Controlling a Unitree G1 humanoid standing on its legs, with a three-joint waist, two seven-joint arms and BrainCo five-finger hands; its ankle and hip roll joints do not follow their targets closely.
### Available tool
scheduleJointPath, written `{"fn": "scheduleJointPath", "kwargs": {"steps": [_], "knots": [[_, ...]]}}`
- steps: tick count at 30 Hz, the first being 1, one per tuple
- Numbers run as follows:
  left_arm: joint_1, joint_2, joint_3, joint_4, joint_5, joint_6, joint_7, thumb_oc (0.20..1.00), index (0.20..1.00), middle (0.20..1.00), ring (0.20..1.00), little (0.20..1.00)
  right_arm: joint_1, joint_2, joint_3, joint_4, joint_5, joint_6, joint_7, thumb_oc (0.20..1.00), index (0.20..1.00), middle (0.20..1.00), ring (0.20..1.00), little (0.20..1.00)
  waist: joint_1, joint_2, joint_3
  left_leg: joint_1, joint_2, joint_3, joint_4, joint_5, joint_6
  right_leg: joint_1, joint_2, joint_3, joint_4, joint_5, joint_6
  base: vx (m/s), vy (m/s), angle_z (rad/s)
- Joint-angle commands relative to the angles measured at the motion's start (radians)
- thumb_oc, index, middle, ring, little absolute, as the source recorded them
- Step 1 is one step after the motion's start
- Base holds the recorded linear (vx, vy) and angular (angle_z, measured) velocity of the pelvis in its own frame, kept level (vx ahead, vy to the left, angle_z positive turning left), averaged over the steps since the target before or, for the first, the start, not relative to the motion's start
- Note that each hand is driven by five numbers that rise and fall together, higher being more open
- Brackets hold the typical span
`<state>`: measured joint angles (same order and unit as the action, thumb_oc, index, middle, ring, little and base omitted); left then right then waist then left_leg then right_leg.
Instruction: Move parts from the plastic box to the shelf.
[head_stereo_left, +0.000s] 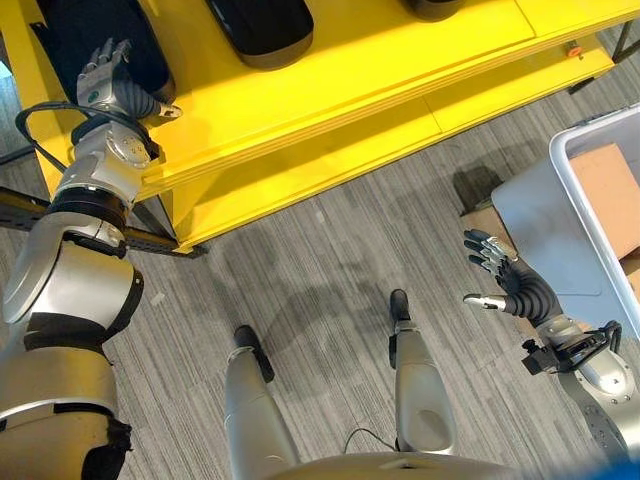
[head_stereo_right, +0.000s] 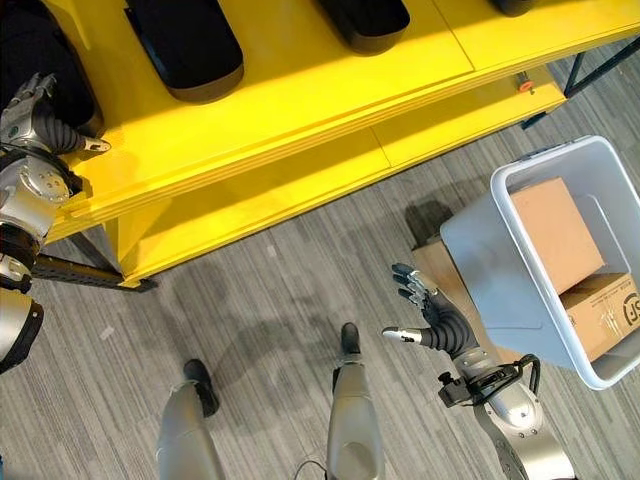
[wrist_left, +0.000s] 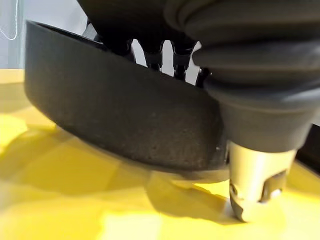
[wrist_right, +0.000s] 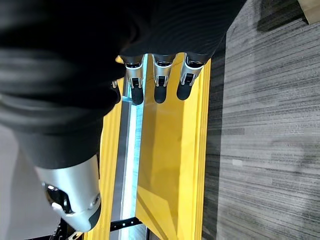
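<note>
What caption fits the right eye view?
Left hand at a black part on the yellow shelf; right hand open, empty.

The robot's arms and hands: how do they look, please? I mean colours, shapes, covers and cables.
Both arms are silver-grey rounded shells with black bands at the joints. Each thumb's base wears a dark ribbed cover. The left hand and the right hand have silver fingers with dark tips; the thumb ends in a silver segment. A black cable loops beside each forearm.
</note>
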<state>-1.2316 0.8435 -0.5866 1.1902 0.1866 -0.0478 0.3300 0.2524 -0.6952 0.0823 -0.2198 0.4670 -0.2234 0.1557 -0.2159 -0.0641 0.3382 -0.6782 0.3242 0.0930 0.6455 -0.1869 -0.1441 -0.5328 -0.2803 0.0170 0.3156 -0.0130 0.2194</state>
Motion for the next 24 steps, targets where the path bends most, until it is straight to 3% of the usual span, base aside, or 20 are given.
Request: {"fn": "scheduleJointPath", "kwargs": {"steps": [1, 4, 5, 6, 7, 12, 13, 14, 15, 17, 20, 21, 22, 24], "knots": [[-0.017, 0.054, 0.026, 0.015, 0.039, -0.003, -0.006, 1.0, 1.0, 1.0, 1.0, 1.0, 0.016, -0.049, -0.074, -0.037, 0.031, -0.033, 0.008, 1.0, 1.0, 1.0, 1.0, 1.0, 0.011, -0.012, -0.027, 0.05, 0.021, -0.065, -0.078, 0.091, -0.036, -0.005, -0.038, 0.047, 0.132, -0.023, 0.015, 0.07, -0.003, -0.02], [0.001, 0.048, 0.036, 0.016, 0.041, 0.0, -0.011, 1.0, 1.0, 1.0, 1.0, 1.0, 0.017, -0.049, -0.076, -0.041, 0.029, -0.032, 0.008, 1.0, 1.0, 1.0, 1.0, 1.0, 0.013, -0.011, -0.027, 0.049, 0.021, -0.065, -0.081, 0.092, -0.036, -0.006, -0.038, 0.046, 0.134, -0.024, 0.013, -0.01, -0.003, -0.01], [0.005, 0.046, 0.037, 0.014, 0.047, 0.0, -0.013, 1.0, 1.0, 1.0, 1.0, 1.0, 0.018, -0.049, -0.077, -0.042, 0.03, -0.031, 0.007, 1.0, 1.0, 1.0, 1.0, 1.0, 0.012, -0.013, -0.023, 0.038, 0.018, -0.064, -0.088, 0.123, -0.029, -0.017, -0.038, 0.047, 0.124, 0.004, 0.009, 0.0, 0.0, 0.0], [0.008, 0.044, 0.036, 0.011, 0.05, 0.002, -0.012, 1.0, 1.0, 1.0, 1.0, 1.0, 0.021, -0.049, -0.077, -0.042, 0.029, -0.031, 0.007, 1.0, 1.0, 1.0, 1.0, 1.0, 0.014, -0.011, -0.025, 0.047, 0.021, -0.067, -0.078, 0.092, -0.036, -0.008, -0.038, 0.046, 0.137, -0.024, 0.013, -0.09, 0.001, 0.02], [0.007, 0.044, 0.037, 0.011, 0.05, 0.002, -0.012, 1.0, 1.0, 1.0, 1.0, 1.0, 0.02, -0.049, -0.078, -0.043, 0.029, -0.031, 0.006, 1.0, 1.0, 1.0, 1.0, 1.0, 0.013, -0.013, -0.022, 0.036, 0.017, -0.065, -0.087, 0.123, -0.028, -0.018, -0.038, 0.047, 0.127, 0.004, 0.009, 0.0, 0.0, 0.0], [0.025, 0.046, 0.045, -0.001, 0.061, 0.003, -0.013, 1.0, 1.0, 1.0, 1.0, 1.0, 0.028, -0.046, -0.086, -0.046, 0.023, -0.031, 0.004, 1.0, 1.0, 1.0, 1.0, 1.0, 0.018, -0.013, -0.018, 0.037, 0.015, -0.066, -0.088, 0.123, -0.028, -0.014, -0.04, 0.044, 0.124, 0.004, 0.01, 0.0, 0.001, 0.0], [0.03, 0.048, 0.046, -0.001, 0.064, 0.005, -0.014, 1.0, 1.0, 1.0, 1.0, 1.0, 0.029, -0.046, -0.086, -0.046, 0.022, -0.031, 0.004, 1.0, 1.0, 1.0, 1.0, 1.0, 0.02, -0.011, -0.019, 0.048, 0.019, -0.068, -0.08, 0.092, -0.035, -0.004, -0.039, 0.044, 0.135, -0.025, 0.013, 0.0, 0.0, 0.0], [0.033, 0.048, 0.048, -0.006, 0.067, 0.006, -0.015, 1.0, 1.0, 1.0, 1.0, 1.0, 0.028, -0.044, -0.087, -0.045, 0.021, -0.031, 0.002, 1.0, 1.0, 1.0, 1.0, 1.0, 0.021, -0.012, -0.016, 0.036, 0.014, -0.067, -0.088, 0.123, -0.027, -0.013, -0.04, 0.045, 0.125, 0.002, 0.01, 0.09, 0.005, -0.02], [0.034, 0.049, 0.048, -0.009, 0.069, 0.007, -0.014, 1.0, 1.0, 1.0, 1.0, 1.0, 0.029, -0.043, -0.087, -0.043, 0.02, -0.03, 0.002, 1.0, 1.0, 1.0, 1.0, 1.0, 0.022, -0.011, -0.018, 0.045, 0.018, -0.069, -0.078, 0.091, -0.034, -0.002, -0.04, 0.044, 0.135, -0.026, 0.013, 0.0, 0.0, 0.0], [0.034, 0.053, 0.046, -0.012, 0.074, 0.008, -0.014, 1.0, 1.0, 1.0, 1.0, 1.0, 0.029, -0.041, -0.09, -0.046, 0.02, -0.029, 0.002, 1.0, 1.0, 1.0, 1.0, 1.0, 0.022, -0.013, -0.015, 0.036, 0.012, -0.068, -0.09, 0.124, -0.026, -0.01, -0.041, 0.043, 0.123, 0.002, 0.01, -0.04, 0.003, 0.01], [0.036, 0.063, 0.047, -0.01, 0.079, 0.014, -0.018, 1.0, 1.0, 1.0, 1.0, 1.0, 0.031, -0.04, -0.091, -0.043, 0.02, -0.028, 0.003, 1.0, 1.0, 1.0, 1.0, 1.0, 0.025, -0.012, -0.015, 0.033, 0.011, -0.069, -0.084, 0.123, -0.024, -0.012, -0.042, 0.044, 0.128, 0.002, 0.009, 0.01, 0.009, 0.03], [0.037, 0.066, 0.043, -0.007, 0.082, 0.015, -0.02, 1.0, 1.0, 1.0, 1.0, 1.0, 0.031, -0.041, -0.089, -0.043, 0.019, -0.027, 0.003, 1.0, 1.0, 1.0, 1.0, 1.0, 0.026, -0.01, -0.016, 0.044, 0.015, -0.072, -0.073, 0.091, -0.031, -0.002, -0.041, 0.042, 0.139, -0.027, 0.013, 0.0, 0.0, 0.0], [0.038, 0.067, 0.044, -0.004, 0.083, 0.016, -0.022, 1.0, 1.0, 1.0, 1.0, 1.0, 0.03, -0.04, -0.089, -0.043, 0.019, -0.027, 0.003, 1.0, 1.0, 1.0, 1.0, 1.0, 0.026, -0.012, -0.014, 0.033, 0.011, -0.07, -0.083, 0.123, -0.023, -0.011, -0.043, 0.044, 0.128, 0.002, 0.01, 0.0, 0.011, 0.03], [0.049, 0.074, 0.047, 0.008, 0.089, 0.019, -0.035, 1.0, 1.0, 1.0, 1.0, 1.0, 0.033, -0.042, -0.091, -0.041, 0.019, -0.024, 0.005, 1.0, 1.0, 1.0, 1.0, 1.0, 0.029, -0.011, -0.012, 0.037, 0.01, -0.069, -0.082, 0.121, -0.023, -0.008, -0.044, 0.043, 0.128, 0.003, 0.01, -0.04, 0.007, 0.01]]}}
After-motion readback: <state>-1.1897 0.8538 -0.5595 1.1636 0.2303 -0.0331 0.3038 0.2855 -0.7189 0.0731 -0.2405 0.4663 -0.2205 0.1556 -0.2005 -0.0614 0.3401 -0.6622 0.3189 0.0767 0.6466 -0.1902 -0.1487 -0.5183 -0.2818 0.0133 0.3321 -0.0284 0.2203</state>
